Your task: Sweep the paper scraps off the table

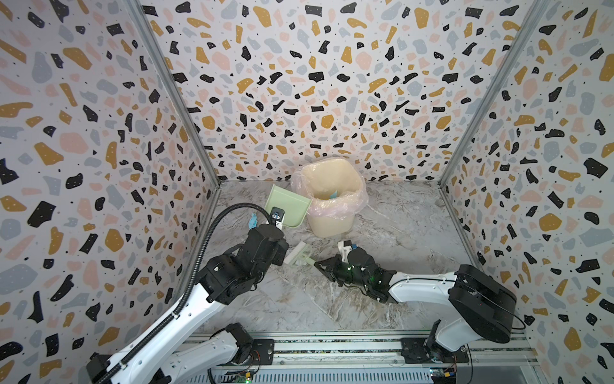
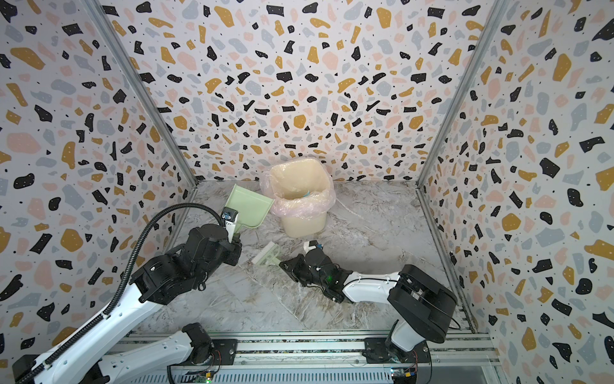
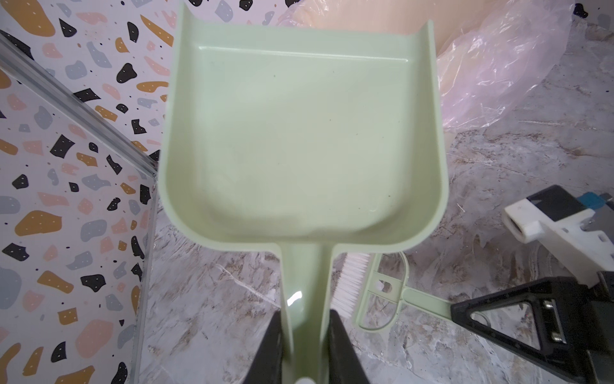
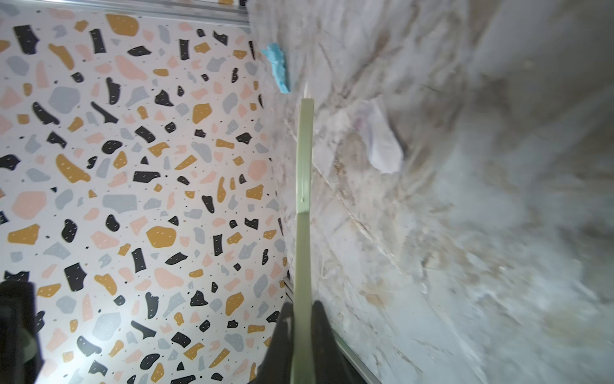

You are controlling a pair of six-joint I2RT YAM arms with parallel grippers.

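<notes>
My left gripper (image 3: 305, 316) is shut on the handle of the pale green dustpan (image 3: 299, 133), which is empty. In both top views the dustpan (image 1: 287, 204) hangs raised beside the bin (image 1: 329, 226). My right gripper (image 4: 303, 306) is shut on the thin handle of the green brush (image 4: 304, 199). The brush (image 1: 300, 254) is held above the table (image 1: 398, 232), its white bristles toward the left arm. One of the paper scraps, light blue (image 1: 253, 221), lies near the left wall. The right wrist view shows that blue scrap (image 4: 277, 66) and a whitish scrap (image 4: 382, 139) beyond the brush.
The cream bin (image 2: 304, 226) with a pink plastic liner (image 3: 481, 50) stands at the back centre; a blue bit (image 1: 333, 194) lies inside. Terrazzo walls close in left, back and right. A metal rail (image 1: 332, 345) carrying both arm bases runs along the front edge.
</notes>
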